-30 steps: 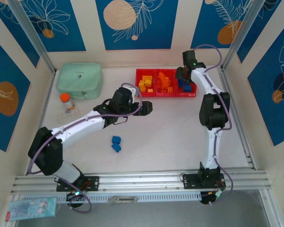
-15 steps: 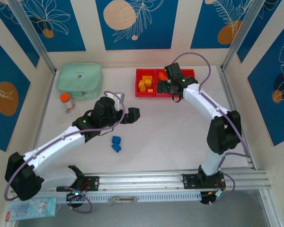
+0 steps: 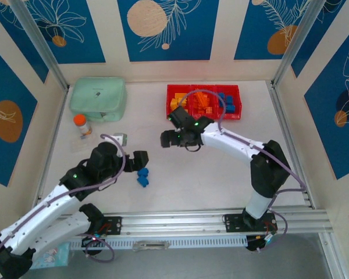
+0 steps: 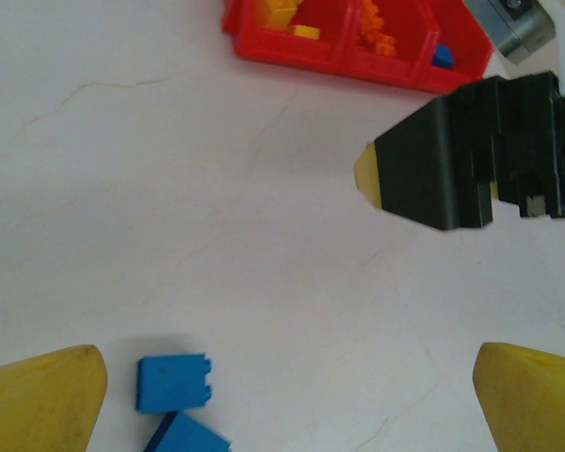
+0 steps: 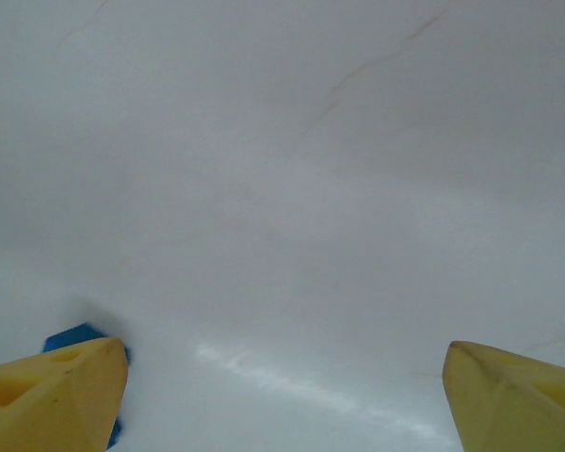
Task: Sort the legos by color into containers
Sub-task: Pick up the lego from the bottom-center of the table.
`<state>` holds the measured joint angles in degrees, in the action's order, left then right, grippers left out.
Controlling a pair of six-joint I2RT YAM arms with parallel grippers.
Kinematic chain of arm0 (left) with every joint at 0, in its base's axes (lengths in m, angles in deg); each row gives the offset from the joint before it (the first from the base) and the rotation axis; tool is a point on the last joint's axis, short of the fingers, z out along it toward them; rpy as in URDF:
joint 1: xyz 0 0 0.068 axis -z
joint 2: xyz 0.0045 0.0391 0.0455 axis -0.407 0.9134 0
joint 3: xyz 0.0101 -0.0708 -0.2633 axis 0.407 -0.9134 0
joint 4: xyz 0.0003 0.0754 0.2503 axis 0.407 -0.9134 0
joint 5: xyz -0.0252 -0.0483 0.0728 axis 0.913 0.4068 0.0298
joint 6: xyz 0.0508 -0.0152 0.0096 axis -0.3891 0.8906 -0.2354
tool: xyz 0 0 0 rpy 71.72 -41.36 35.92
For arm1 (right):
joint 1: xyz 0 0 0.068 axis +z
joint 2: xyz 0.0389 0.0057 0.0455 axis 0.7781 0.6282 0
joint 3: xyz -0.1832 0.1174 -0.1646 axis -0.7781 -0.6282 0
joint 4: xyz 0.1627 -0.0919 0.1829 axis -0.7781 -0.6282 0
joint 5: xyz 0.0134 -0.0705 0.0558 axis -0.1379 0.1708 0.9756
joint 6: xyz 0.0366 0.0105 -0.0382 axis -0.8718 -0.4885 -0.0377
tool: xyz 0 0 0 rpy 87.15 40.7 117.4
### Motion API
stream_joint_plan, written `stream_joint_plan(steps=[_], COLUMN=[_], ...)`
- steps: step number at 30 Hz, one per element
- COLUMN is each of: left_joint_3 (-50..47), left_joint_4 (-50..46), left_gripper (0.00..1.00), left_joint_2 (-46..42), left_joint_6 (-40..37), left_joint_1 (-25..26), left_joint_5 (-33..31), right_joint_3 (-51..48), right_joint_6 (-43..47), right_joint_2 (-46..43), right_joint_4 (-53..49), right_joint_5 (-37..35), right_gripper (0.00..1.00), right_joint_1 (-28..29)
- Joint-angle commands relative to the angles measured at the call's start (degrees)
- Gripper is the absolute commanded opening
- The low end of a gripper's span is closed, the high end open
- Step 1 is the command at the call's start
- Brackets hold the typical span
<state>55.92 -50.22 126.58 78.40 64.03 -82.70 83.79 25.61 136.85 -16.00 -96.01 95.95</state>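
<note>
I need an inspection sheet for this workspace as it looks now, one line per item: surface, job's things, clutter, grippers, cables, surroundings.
Surface: white table, bare in the middle, with faint thin lines.
Job's things: two blue legos lie loose and close together; other legos are in the red containers, with yellow, orange and blue kept apart.
Clutter: mint-green case and orange-capped bottle, far left.
Grippers: left gripper open and holding nothing, beside the loose legos; right gripper open and holding nothing, over bare table.
Cables: purple cable loops on the left arm; second purple cable arches over the containers.
Surroundings: blue leaf-print wall panels; metal frame rail.
</note>
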Motion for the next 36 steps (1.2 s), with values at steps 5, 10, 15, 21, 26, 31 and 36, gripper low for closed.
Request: stream_joint_plan(steps=[5,10,15,21,26,31,36], left_joint_3=[-3.11,-2.40,-2.11,-2.88,-3.25,-3.75,-4.13], left_joint_4=[-7.28,-10.80,-12.44,-12.75,-12.92,-12.19,-11.23], left_gripper=[0.99,0.99,0.99,0.99,0.99,0.99,0.99], left_joint_2=[-7.84,-10.31,-11.65,-13.06,-13.50,-13.31,-12.65], left_joint_6=[3.94,4.35,4.41,5.12,5.59,5.84,6.09], left_joint_1=[-0.72,-0.72,-0.72,-0.72,-0.73,-0.72,-0.72], left_joint_5=[-4.61,-6.39,-7.02,-7.30,-7.18,-6.95,-6.34], right_joint_3=[3.59,5.93,9.18,13.05,15.15,14.44,13.29], right_joint_6=[-8.68,-12.97,-14.32,-14.72,-14.07,-14.36,-13.59], right_joint_2=[8.01,12.55,16.86,21.14,23.80,23.64,21.82], right_joint_4=[1.16,2.32,2.46,2.14,-0.34,-2.58,-6.01], right_joint_5=[2.50,3.86,5.05,4.94,2.43,0.64,-3.18], right_gripper=[0.89,0.89,0.89,0.89,0.89,0.84,0.75], right_joint_1=[7.23,10.69,13.01,14.42,15.26,15.64,16.29])
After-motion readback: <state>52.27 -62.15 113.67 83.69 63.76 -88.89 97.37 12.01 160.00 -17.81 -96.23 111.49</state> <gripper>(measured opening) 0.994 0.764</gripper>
